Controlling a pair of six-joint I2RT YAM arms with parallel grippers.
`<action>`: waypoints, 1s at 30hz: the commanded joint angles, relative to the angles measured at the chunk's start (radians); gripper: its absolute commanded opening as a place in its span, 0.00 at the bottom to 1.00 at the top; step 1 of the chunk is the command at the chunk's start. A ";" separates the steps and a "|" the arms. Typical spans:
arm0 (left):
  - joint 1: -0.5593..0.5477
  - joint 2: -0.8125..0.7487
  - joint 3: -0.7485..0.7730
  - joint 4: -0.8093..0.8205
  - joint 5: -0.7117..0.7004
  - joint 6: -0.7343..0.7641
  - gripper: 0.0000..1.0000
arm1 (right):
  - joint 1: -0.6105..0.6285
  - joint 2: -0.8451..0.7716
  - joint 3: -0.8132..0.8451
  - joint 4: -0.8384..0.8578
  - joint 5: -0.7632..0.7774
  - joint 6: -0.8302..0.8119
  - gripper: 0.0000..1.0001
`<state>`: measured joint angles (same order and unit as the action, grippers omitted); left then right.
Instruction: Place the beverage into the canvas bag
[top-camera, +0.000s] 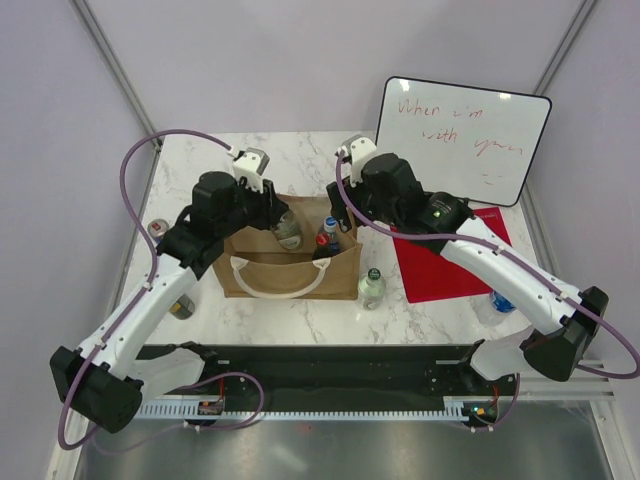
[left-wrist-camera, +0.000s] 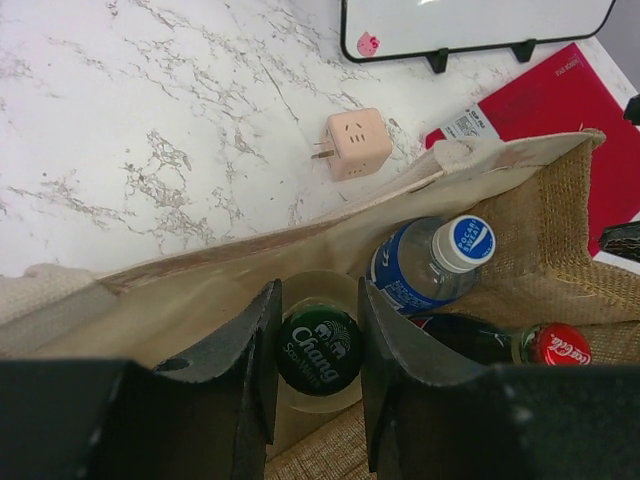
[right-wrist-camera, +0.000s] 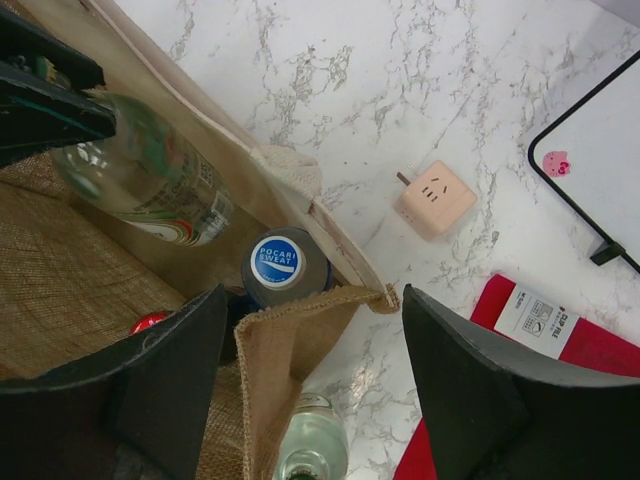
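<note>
The canvas bag (top-camera: 290, 272) stands open at mid-table, white handles hanging. My left gripper (left-wrist-camera: 318, 292) is shut on the green cap of a Chang soda water bottle (left-wrist-camera: 318, 348) and holds it tilted inside the bag's left part; the bottle also shows in the right wrist view (right-wrist-camera: 150, 172). A Pocari Sweat bottle (left-wrist-camera: 435, 262) and a Coca-Cola bottle (left-wrist-camera: 545, 345) stand in the bag's right part. My right gripper (right-wrist-camera: 315, 370) is open wide and empty, straddling the bag's right end wall (right-wrist-camera: 285, 340). A clear green-capped bottle (top-camera: 372, 288) stands outside, beside the bag's right end.
A pink plug cube (left-wrist-camera: 352, 143) lies behind the bag. A red folder (top-camera: 450, 255) and a whiteboard (top-camera: 462, 140) are to the right. Two cans (top-camera: 158, 228) (top-camera: 182, 307) stand at the left. A blue-capped bottle (top-camera: 497, 303) is near the right arm.
</note>
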<state>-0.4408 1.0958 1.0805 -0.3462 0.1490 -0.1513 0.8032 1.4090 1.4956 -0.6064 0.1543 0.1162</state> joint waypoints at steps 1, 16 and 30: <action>-0.030 -0.044 -0.023 0.308 -0.028 -0.024 0.02 | 0.007 0.008 -0.008 -0.024 -0.005 0.046 0.75; -0.122 0.029 -0.139 0.481 -0.121 0.013 0.02 | 0.007 0.022 -0.063 -0.052 -0.007 0.063 0.58; -0.168 0.085 -0.218 0.585 -0.190 0.027 0.02 | 0.007 -0.010 -0.083 -0.059 0.040 0.063 0.52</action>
<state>-0.5972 1.1904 0.8429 0.0086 -0.0113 -0.1406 0.8078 1.4166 1.4357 -0.6132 0.1516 0.1802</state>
